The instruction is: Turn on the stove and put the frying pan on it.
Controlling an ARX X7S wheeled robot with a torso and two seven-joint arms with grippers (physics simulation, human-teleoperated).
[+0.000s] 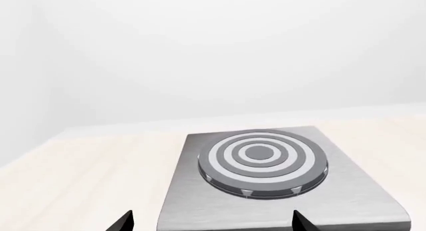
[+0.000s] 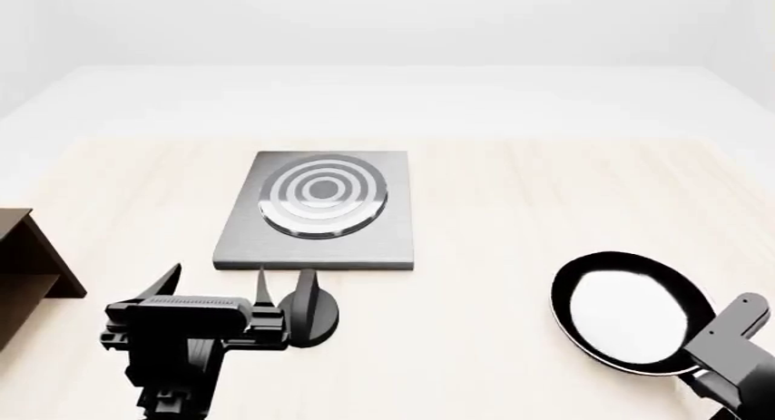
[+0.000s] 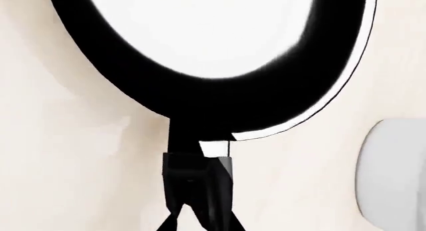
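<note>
- Because your left gripper (image 2: 281, 288) sits at the small black knob (image 2: 312, 318) just in front of the stove (image 2: 318, 211), its fingers (image 2: 305, 291) stand upright to the left of the knob, spread fairly wide; whether they touch it you cannot tell from the head view.
- While that arm points at the plate, the left wrist view shows only two dark fingertips (image 1: 303, 222) well apart at the picture's edge, with the burner (image 1: 262, 162) ahead and a little to the right, so you are left of the stove's centreline and the knob itself is hidden below the camera.
- Your right gripper (image 3: 199, 188) appears clamped narrow on the black handle (image 3: 181, 141) of the frying pan (image 2: 632, 313), near where it joins the bowl.
- That pan rests on the wooden table (image 2: 509, 220), well apart from the stove, off to your right; holding it ready makes sense as a staging grip.
- Judging by this, the knob turn comes first and the pan transfer has not begun.
- A pale rounded object (image 3: 392, 171) lies beside the pan.
</note>
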